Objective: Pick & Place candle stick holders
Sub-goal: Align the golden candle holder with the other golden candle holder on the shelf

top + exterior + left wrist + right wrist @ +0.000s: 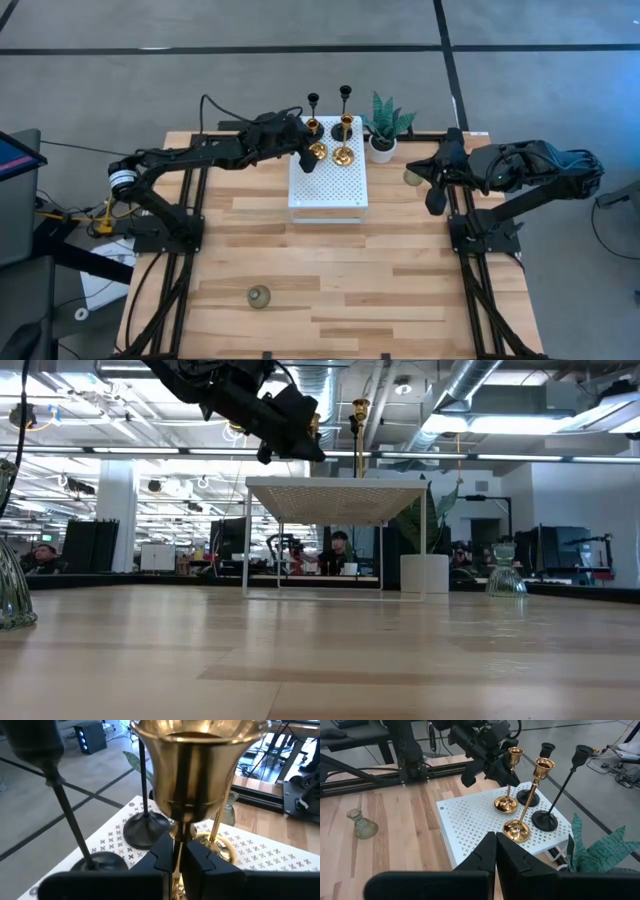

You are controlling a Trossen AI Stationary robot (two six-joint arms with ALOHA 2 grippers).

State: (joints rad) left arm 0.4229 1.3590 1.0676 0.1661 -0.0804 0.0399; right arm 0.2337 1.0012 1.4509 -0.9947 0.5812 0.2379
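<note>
On the white perforated stand at the table's far middle are two slim black candle stick holders and two gold ones. My left gripper reaches over the stand's far left part, shut on one gold holder. The other gold holder stands on its round base to that one's right. One pale-green glass holder stands near the table's front left. Another stands at the right, beside my right gripper, which is shut on nothing. My left gripper pinches the gold holder's thin stem, just under its cup, between its two fingers. The fingers come nearly level from the table's left and lie across the stem. The holder stays upright. Its base is at the stand's top; whether it rests there I cannot tell.
A small potted green plant in a white pot stands just right of the stand, at the far edge. Bare wood tabletop stretches between the stand and the near edge.
</note>
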